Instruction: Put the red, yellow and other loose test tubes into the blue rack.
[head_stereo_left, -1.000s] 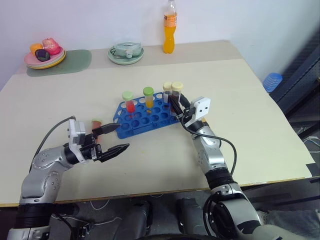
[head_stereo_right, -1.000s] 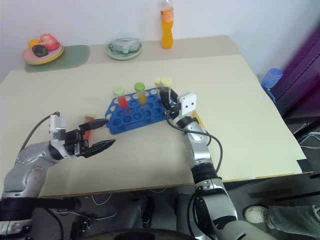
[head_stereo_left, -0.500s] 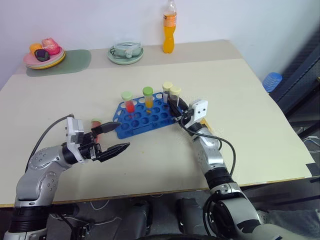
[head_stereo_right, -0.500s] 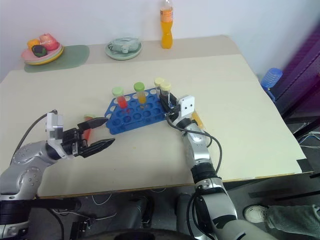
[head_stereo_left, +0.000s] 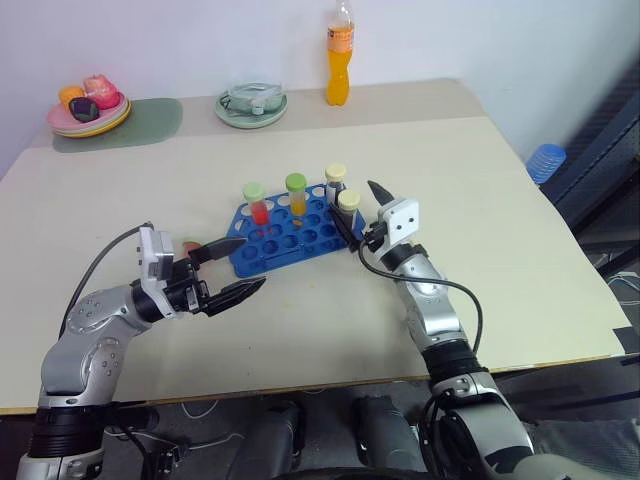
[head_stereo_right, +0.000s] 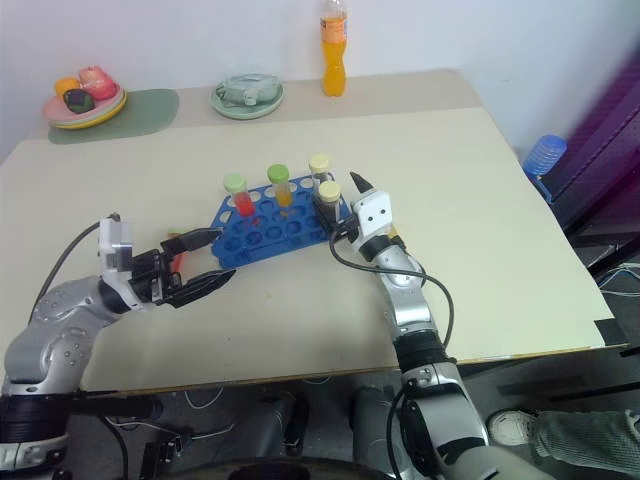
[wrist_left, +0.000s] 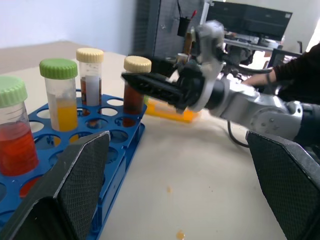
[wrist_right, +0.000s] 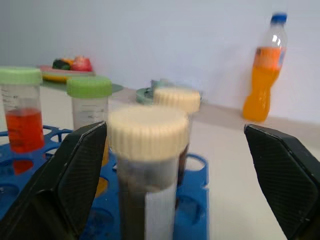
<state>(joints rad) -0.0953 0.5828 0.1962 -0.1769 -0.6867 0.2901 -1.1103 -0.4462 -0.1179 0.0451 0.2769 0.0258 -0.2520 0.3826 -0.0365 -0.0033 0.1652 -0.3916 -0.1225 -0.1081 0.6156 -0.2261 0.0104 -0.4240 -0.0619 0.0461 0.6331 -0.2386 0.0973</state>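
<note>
At the near right corner of the blue rack (head_stereo_left: 288, 228), a cream-capped tube of brown liquid (head_stereo_left: 347, 208) is now seen standing upright in a hole, released by the right gripper (head_stereo_left: 361, 215), whose fingers, clamped on that tube a second ago, are spread wide on either side of its cap without touching it. Three more tubes are seated upright in the rack: a green-capped red one (head_stereo_left: 256, 202), a green-capped yellow one (head_stereo_left: 296, 194) and a second cream-capped one (head_stereo_left: 335, 183) behind the newly placed tube. One red tube (head_stereo_left: 191, 248) is left lying on the tabletop (head_stereo_left: 480, 200) just beside the rack's left end, partly hidden by the left gripper (head_stereo_left: 232, 269), which is held with its fingers apart and nothing between them, close over that tube and little changed from a second ago. With the brown tube judged delivered, the task appears nearly complete; the lying red tube is taken to be one of the last picks, and it falls to the left gripper.
</note>
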